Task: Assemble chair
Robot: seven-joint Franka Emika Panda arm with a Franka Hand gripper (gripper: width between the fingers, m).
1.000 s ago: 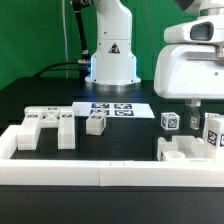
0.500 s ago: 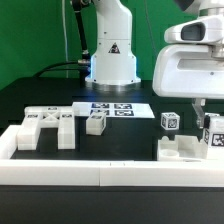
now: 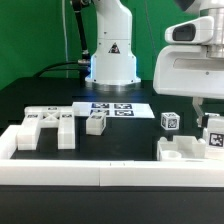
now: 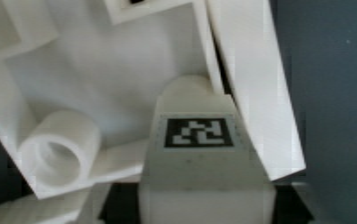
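My end effector [image 3: 207, 120] is clamped narrow on an upright chunky white plastic chair piece with a black-and-white square tag [image 3: 213, 136], near the front corner of the black table [image 3: 130, 140] on the exterior view's right. Whether the piece rests on the table I cannot tell. The wrist view shows it centred between my jaws, a stubby white round peg [image 4: 59, 152] just beside it and a slotted white panel [image 4: 246, 60] behind. A low notched white block [image 3: 180, 150] lies just beside the held piece, with a small tagged white cube [image 3: 170, 121] near. The risk, as I judge it, is that a lift off vertical could drag or tip those neighbours. The smooth plastic could also twist in my grip and spoil the alignment for joining.
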